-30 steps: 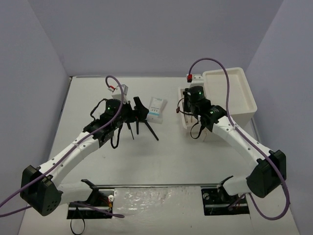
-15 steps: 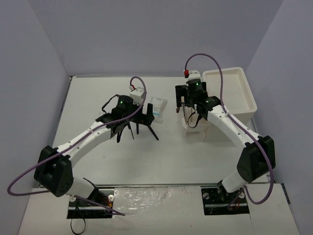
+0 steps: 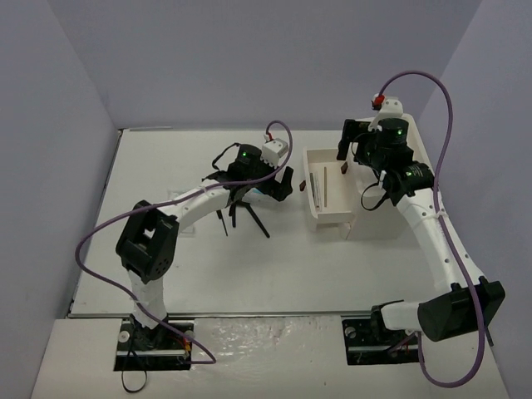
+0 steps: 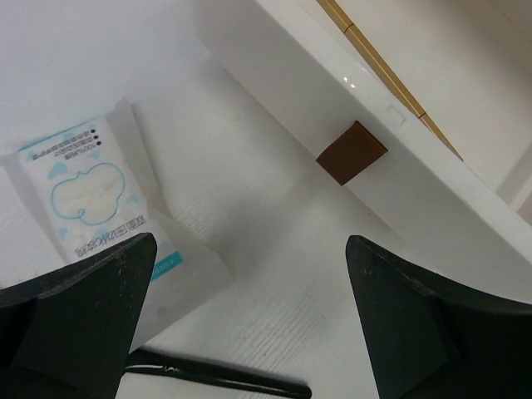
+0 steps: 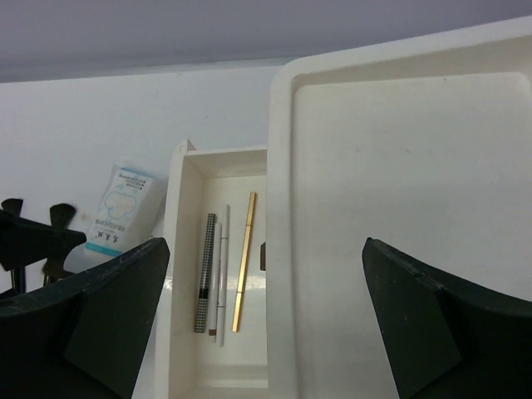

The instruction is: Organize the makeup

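The left arm (image 3: 179, 212) is extended forward and bent inward toward the midline. The left gripper (image 4: 251, 243) has its jaws spread wide and holds nothing. The right arm (image 3: 436, 241) is stretched far forward. The right gripper (image 5: 266, 243) is likewise spread wide and empty.

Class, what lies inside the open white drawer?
Four sticks lie side by side in the drawer: a checked one, two white ones and a gold one. The big box covers its right edge.
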Robot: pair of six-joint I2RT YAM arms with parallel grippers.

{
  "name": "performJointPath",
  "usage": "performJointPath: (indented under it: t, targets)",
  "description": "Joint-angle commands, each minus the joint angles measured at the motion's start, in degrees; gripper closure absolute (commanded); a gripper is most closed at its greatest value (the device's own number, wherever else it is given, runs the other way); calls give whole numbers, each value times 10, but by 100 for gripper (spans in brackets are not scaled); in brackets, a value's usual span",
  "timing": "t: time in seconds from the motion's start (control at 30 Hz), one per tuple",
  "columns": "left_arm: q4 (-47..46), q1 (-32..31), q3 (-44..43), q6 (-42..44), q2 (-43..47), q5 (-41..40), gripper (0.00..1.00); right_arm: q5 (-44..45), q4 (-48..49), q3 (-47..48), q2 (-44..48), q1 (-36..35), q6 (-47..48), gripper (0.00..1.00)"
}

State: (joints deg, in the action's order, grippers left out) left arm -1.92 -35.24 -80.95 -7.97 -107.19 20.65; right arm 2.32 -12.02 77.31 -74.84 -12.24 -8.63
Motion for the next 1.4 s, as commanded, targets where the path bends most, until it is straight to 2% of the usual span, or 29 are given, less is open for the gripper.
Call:
performJointPath:
  t: [0.0,0.2,0.6,0.93,1.37]
  targets:
    - [-50,-13,-79,17,-37,33,3,-96,2,-11,-3,27,-21,0]
    - [-80,-29,-121,15,-83,41,3,-173,15,-26,-20,28,-31,0]
    - [-175,-62,-184,-11,-151,55,3,-266,78,-66,-36,28,-79,1]
    - [-347,-67,-204,-107,-206,97,3,-322,99,-76,-37,28,-101,2]
    - [-383,-87,-253,-168,-260,70,3,-319,105,-85,-34,28,-95,4]
